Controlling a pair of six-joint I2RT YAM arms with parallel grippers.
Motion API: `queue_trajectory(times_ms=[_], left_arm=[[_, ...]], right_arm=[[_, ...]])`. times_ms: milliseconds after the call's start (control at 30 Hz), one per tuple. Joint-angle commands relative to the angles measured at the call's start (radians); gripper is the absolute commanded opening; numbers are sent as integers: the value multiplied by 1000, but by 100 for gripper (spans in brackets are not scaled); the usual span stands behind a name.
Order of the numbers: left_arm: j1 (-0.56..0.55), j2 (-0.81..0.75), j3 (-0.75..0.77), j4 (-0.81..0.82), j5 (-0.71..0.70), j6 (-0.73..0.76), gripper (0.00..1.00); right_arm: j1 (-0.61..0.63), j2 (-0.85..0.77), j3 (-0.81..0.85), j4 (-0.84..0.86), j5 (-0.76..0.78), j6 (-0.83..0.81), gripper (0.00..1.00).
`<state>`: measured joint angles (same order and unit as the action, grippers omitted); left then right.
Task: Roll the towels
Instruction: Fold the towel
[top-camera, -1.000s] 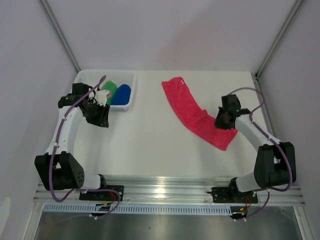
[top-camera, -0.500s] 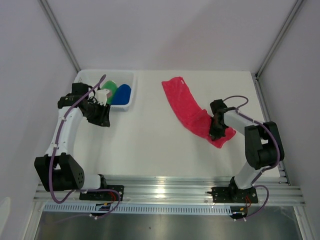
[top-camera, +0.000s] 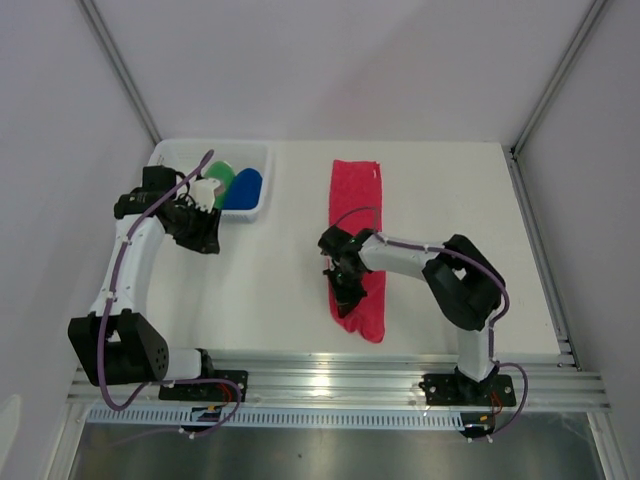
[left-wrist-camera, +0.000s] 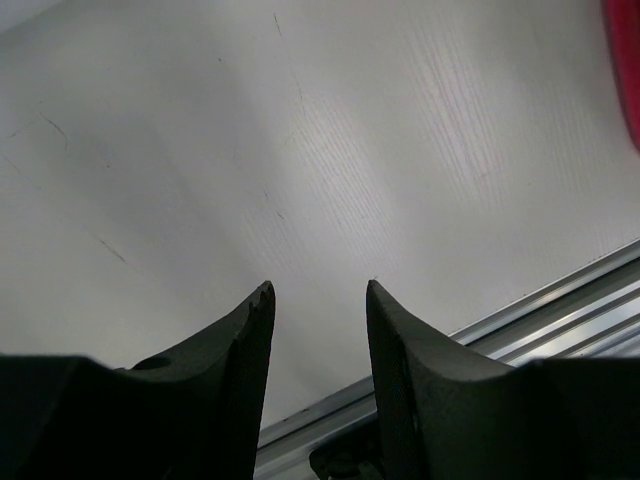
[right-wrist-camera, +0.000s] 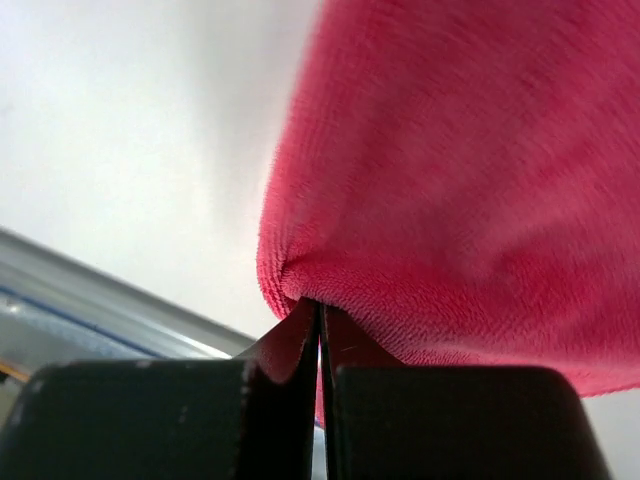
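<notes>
Top external shows us the white worktop (top-camera: 270, 290) with the red towel (top-camera: 357, 200) stretched in a long strip from the far middle toward the near edge. We see the basket (top-camera: 170, 150) in the far left corner, the green towel (top-camera: 220, 180) and blue towel (top-camera: 246, 188) side by side inside it. Our right pincer (right-wrist-camera: 320, 315) is clamped on the red towel's near edge; our left pincer (left-wrist-camera: 318, 290) hangs parted and empty just beside the basket.

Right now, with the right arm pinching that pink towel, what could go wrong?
The right jaws hold only a thin fold at the pink-red towel's edge, so it may slip free. Gripped on one side alone, it could roll up crooked. Its near end lies close to the metal rail and might drag over it.
</notes>
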<state>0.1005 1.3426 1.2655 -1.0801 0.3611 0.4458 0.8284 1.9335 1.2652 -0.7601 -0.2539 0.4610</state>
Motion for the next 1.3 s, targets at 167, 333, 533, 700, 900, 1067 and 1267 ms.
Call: queue_trajectory(times_ms=[167, 333, 533, 700, 900, 1067, 1267], left_arm=[[-31, 0, 5, -21, 88, 76, 45], [-189, 12, 31, -64, 151, 140, 47], [-355, -19, 54, -98, 305, 246, 53], [-533, -83, -24, -66, 329, 394, 53], [-897, -221, -268, -34, 152, 736, 58], [-1047, -261, -417, 213, 92, 852, 64], [-1219, -166, -594, 566, 45, 765, 64]], right_arm=[[184, 55, 68, -18, -93, 25, 5], [164, -36, 225, -62, -15, -37, 30], [102, -243, 202, -9, -15, -41, 47], [-84, -502, -185, -21, 42, 160, 44], [-170, -711, -533, 118, -11, 292, 46], [-157, -740, -685, 249, -51, 364, 47], [-120, -785, -788, 361, -54, 419, 48]])
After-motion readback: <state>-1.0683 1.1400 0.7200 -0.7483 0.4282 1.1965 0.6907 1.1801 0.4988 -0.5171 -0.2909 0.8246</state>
